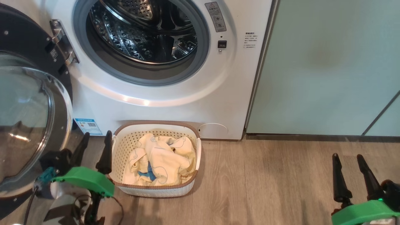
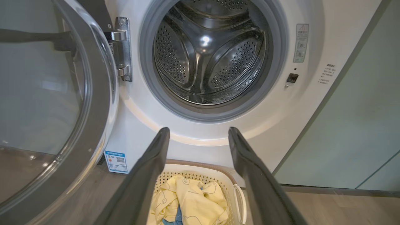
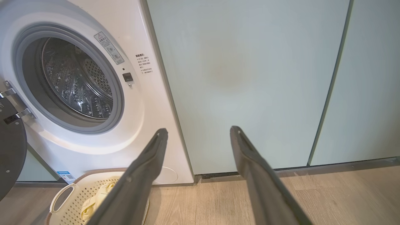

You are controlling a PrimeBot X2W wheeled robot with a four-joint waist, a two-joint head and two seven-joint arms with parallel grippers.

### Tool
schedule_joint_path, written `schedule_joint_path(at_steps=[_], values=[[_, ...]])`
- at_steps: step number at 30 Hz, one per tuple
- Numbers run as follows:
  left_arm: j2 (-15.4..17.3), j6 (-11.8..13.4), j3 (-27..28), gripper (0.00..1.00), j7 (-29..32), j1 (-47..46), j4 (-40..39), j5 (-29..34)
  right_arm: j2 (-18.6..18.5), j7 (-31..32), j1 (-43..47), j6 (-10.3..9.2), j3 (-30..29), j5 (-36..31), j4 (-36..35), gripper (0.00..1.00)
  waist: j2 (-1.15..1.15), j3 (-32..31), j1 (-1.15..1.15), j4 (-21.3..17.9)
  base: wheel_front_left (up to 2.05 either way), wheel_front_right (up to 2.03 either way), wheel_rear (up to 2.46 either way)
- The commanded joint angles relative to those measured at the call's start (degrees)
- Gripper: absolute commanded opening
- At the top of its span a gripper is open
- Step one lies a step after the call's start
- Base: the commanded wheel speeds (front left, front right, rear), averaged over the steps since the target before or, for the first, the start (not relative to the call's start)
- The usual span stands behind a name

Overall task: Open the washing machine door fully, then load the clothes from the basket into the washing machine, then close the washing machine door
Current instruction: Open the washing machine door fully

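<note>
The white washing machine (image 1: 162,103) stands with its steel drum (image 1: 143,28) exposed. Its black washing machine door (image 1: 28,118) with the glass bowl is swung out wide on the left. On the floor against the machine sits the cream basket (image 1: 157,125), holding pale yellow clothes (image 1: 162,159) and a small blue piece. My left gripper (image 1: 97,134) is open and empty, just left of the basket's near corner; in the left wrist view the left gripper (image 2: 198,131) points over the basket (image 2: 200,170) toward the drum (image 2: 209,53). My right gripper (image 1: 347,156) is open and empty at the lower right, over bare floor.
Pale mint green cabinets (image 1: 328,68) stand right of the machine, with a dark plinth gap at the floor. Wood-look flooring (image 1: 265,181) stretches between basket and right gripper. The open door crowds the left arm's side.
</note>
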Motion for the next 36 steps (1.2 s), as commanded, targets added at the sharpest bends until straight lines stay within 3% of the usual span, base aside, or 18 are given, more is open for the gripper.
schedule_joint_path(at_steps=[1, 36], values=[[1.89, -0.04, 1.66, 1.0, -0.6, -2.11, -2.23, -0.56, -1.25, -0.55, -1.92, 0.26, 1.12, -0.6, -1.99, 1.0, 0.0, -0.03, 0.0, -0.19, 0.0, 0.0, 0.0], [3.92, -0.05, -0.66, 1.0, -0.61, -3.94, 0.82, -2.61, -0.53, -0.55, -1.37, 0.26, 0.07, -0.72, -1.1, 1.0, 0.0, -0.34, 0.0, 1.01, 0.0, 0.0, 0.0]])
